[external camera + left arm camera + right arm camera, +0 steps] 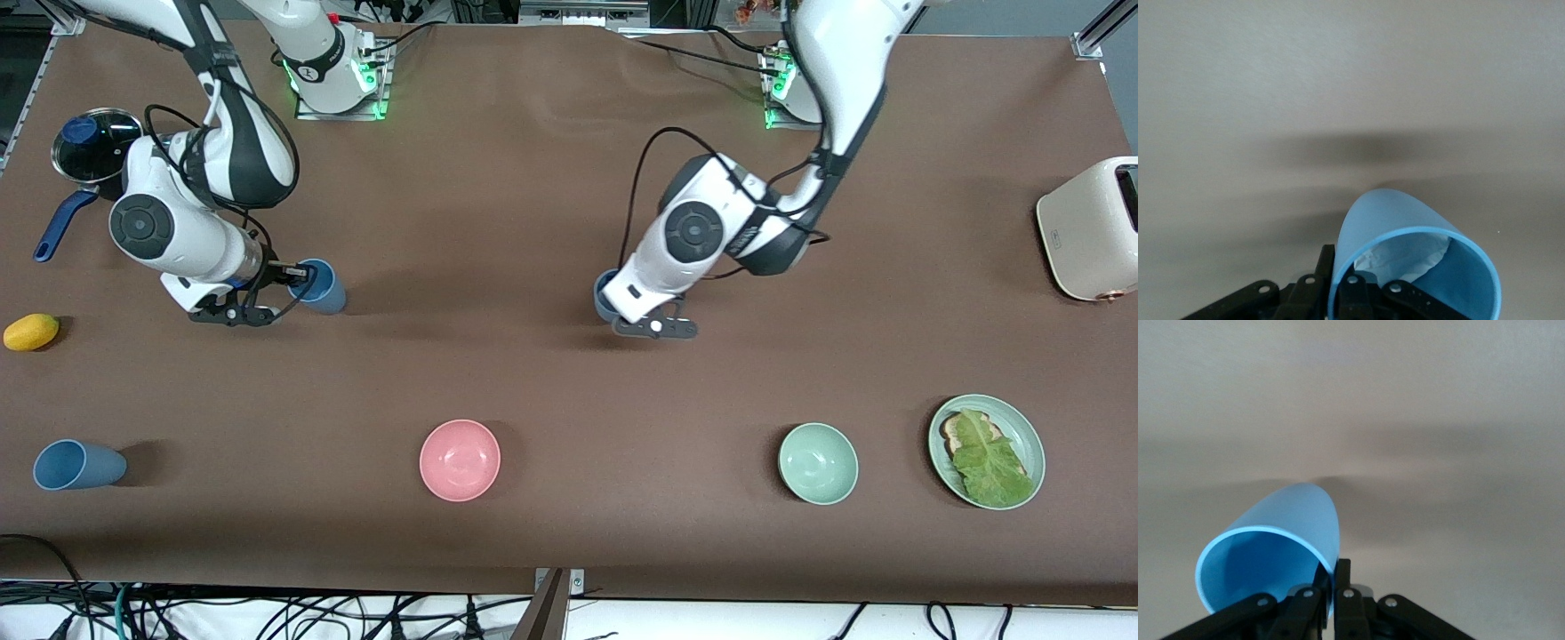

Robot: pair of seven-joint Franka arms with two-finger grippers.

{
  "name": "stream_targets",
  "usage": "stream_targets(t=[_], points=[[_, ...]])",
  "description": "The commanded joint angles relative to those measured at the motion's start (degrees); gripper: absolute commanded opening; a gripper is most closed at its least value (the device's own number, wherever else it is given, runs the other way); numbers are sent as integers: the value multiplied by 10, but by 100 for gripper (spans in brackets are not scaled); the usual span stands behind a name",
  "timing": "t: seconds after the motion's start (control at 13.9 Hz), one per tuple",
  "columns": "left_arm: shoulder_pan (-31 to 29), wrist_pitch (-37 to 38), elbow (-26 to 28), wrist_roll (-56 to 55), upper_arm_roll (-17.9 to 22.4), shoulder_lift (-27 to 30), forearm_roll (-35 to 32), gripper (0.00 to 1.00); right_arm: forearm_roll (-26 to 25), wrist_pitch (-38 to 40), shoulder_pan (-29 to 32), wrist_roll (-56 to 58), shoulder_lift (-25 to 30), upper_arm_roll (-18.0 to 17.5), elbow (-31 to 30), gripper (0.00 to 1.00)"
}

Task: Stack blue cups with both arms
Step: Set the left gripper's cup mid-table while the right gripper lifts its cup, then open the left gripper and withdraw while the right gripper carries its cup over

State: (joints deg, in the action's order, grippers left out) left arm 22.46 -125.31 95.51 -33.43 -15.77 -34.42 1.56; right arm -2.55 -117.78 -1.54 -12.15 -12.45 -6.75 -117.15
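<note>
The right pincer (283, 274) pinches one blue cup's (322, 285) rim, the left pincer (622, 307) pinches another blue cup's (605, 296) rim, both over the desk (533, 178).

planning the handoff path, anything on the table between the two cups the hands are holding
Nothing: in the front view the brown table is bare between the cup in the right hand and the cup in the left hand.
</note>
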Motion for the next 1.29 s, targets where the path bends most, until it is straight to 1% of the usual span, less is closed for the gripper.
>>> stream_targets(t=[0.0, 0.14, 0.22, 0.36, 0.43, 0.57, 0.72, 0.86, 1.08, 1.22], points=[[0, 1, -22, 2, 6, -12, 11, 100, 16, 79, -30, -69, -22, -16, 90, 0], [-2, 12, -23, 4, 6, -1, 11, 100, 32, 122, -72, -137, -39, -16, 147, 0], [-6, 26, -23, 6, 6, 13, 10, 100, 42, 134, -93, -180, -48, -16, 170, 0], [-11, 74, -24, 12, 10, 49, 4, 100, 47, 141, -138, -260, -61, -16, 210, 0], [-19, 101, -24, 28, 13, 70, 4, 100, 59, 147, -158, -293, -71, -16, 232, 0], [-62, 151, -24, 97, 13, 112, 4, 100, 86, 148, -197, -378, -103, -15, 284, 0], [-105, 193, -24, 154, 13, 156, 4, 100, 90, 144, -245, -472, -138, -15, 334, 0], [-138, 247, -25, 178, 14, 196, 3, 100, 88, 139, -286, -549, -180, -16, 385, 0], [-174, 311, -25, 197, 14, 246, 3, 100, 88, 137, -328, -625, -227, -16, 457, 0], [-208, 339, -25, 225, 14, 285, 0, 100, 89, 125, -340, -649, -237, -16, 471, 0]])
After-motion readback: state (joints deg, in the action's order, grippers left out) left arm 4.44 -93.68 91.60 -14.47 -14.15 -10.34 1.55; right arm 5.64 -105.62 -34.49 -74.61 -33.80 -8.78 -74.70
